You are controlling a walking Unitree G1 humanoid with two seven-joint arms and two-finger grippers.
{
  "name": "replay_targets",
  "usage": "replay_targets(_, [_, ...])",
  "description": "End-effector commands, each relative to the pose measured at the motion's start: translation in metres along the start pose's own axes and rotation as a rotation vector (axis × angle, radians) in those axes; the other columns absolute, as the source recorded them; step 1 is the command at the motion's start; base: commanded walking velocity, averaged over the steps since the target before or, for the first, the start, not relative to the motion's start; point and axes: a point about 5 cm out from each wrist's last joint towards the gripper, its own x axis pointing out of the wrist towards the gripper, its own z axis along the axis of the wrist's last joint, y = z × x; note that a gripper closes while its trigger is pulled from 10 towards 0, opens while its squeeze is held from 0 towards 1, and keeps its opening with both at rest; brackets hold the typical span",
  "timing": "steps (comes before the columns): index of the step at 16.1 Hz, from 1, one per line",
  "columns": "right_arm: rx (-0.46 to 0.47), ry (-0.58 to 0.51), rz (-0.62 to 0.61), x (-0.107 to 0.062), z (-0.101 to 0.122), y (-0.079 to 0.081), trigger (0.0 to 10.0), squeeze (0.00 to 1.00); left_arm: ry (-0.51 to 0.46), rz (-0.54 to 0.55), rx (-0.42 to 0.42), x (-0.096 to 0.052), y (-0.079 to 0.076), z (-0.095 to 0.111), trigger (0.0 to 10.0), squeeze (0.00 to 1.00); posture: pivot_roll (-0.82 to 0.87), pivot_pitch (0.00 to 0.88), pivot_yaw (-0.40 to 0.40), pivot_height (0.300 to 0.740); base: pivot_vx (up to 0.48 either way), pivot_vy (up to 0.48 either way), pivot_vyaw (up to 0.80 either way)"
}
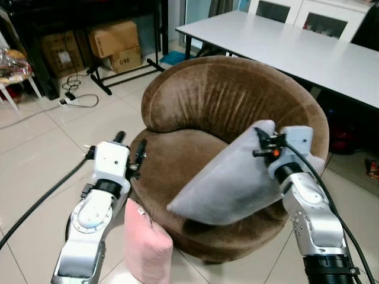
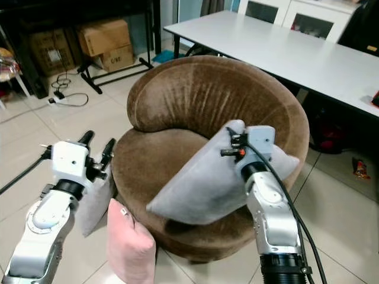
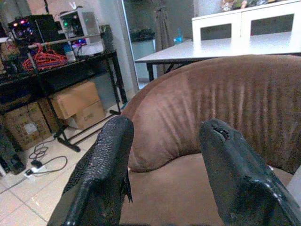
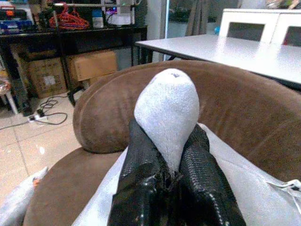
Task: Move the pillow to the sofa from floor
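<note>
Tiled floor (image 1: 41, 148), pale and glossy, runs through the room. A long white table (image 1: 284, 47) stands behind, white cabinets (image 1: 308, 18) beyond it. Black shelving (image 1: 71, 12) at the far left, cardboard boxes (image 1: 115, 44) stacked under it, a power strip (image 1: 70, 100) with loose cable on the tiles in front. Centre of view: a round brown sofa (image 1: 219, 100) with a high curved back, velvety, seat mostly bare on its left half. A grey pillow (image 1: 228, 180) lies tilted across the right side of the seat, its lower corner reaching over the front edge, its upper corner raised toward the backrest. The right gripper (image 4: 171, 155) pinches that upper corner, fingers closed tight on the fabric, which bulges up between them in the right wrist view. A pink pillow (image 1: 145, 245) stands on the floor against the sofa's front left, just beside the left arm. Another grey pillow (image 2: 95, 201) rests on the floor behind the left arm, leaning at the sofa's side. The left gripper (image 3: 167, 165) hovers at the sofa's left edge, fingers spread wide and holding nothing, pointed at the seat and backrest.
</note>
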Motion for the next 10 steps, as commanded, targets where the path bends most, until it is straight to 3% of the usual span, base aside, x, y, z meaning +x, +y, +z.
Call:
replay_targets(1, [-0.012, -0.069, 0.010, 0.0012, 0.0119, 0.0023, 10.0, 0.00, 0.002, 0.008, 0.009, 0.0002, 0.0018, 0.0006, 10.0, 0.00, 0.02, 0.000, -0.041, 0.740, 0.292, 0.000, 0.00])
replay_targets(10, [-0.021, -0.049, -0.008, -0.0064, 0.0032, 0.0044, 10.0, 0.00, 0.018, 0.005, 0.009, 0.0010, 0.0011, -0.0022, 10.0, 0.00, 0.01, 0.000, -0.034, 0.740, 0.318, 0.000, 0.00])
